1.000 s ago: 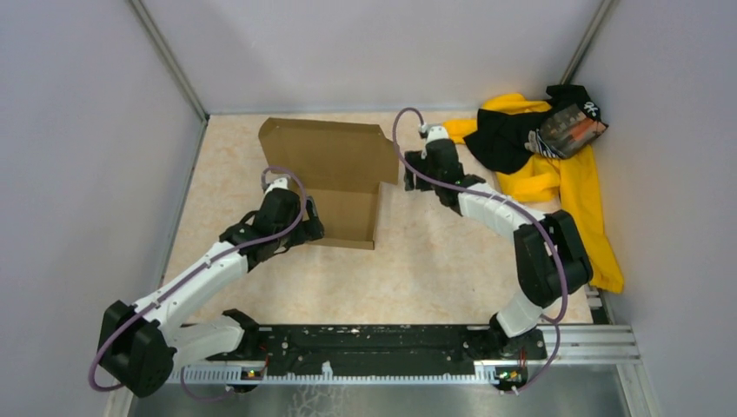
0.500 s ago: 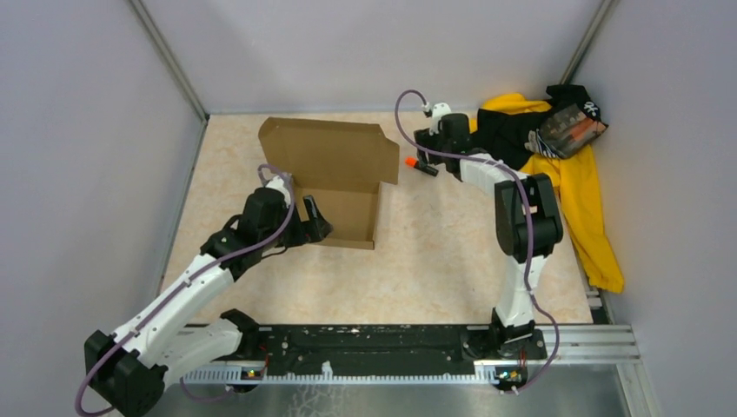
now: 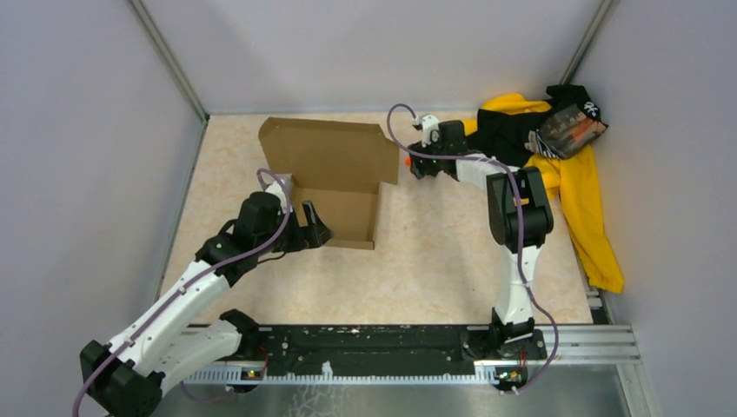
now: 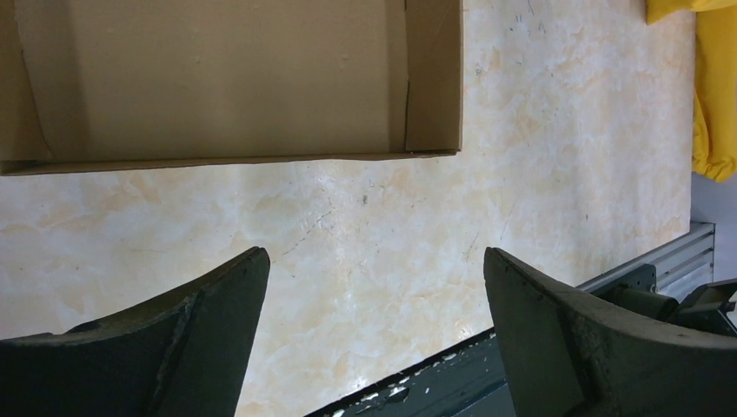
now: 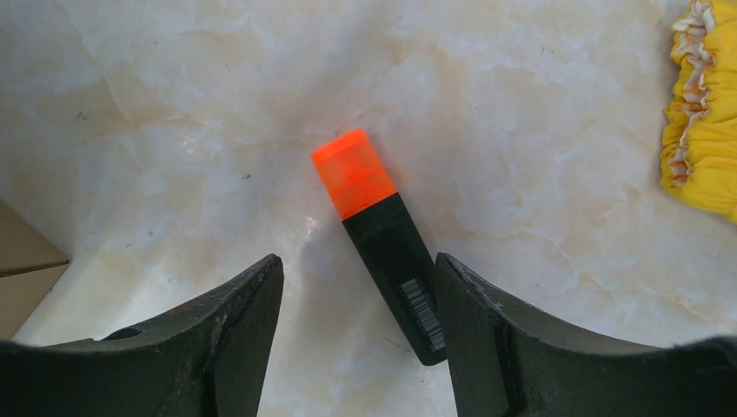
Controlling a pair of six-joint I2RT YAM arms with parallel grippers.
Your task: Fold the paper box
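The paper box [image 3: 330,169] is brown cardboard, half formed, with a tall back panel standing above a shallow tray. In the left wrist view its near wall and right corner [image 4: 226,78] fill the top. My left gripper [image 3: 311,224] sits at the tray's near left corner; its jaws [image 4: 374,254] stand wide open over bare table, a little short of the box. My right gripper [image 3: 414,163] hovers just right of the box, open [image 5: 358,259]. A black marker with an orange cap [image 5: 382,234] lies on the table between its fingers, close to the right one, not gripped.
A yellow-and-black clothing pile [image 3: 565,165] fills the back right corner; its yellow cuff [image 5: 704,113] lies right of the marker. The black base rail [image 3: 374,347] runs along the near edge. Grey walls close in the table on three sides.
My right gripper shifted beside the box's right edge, uncovering the marker, then came down over it with its jaws slightly narrower. My left arm drew back a little from the box.
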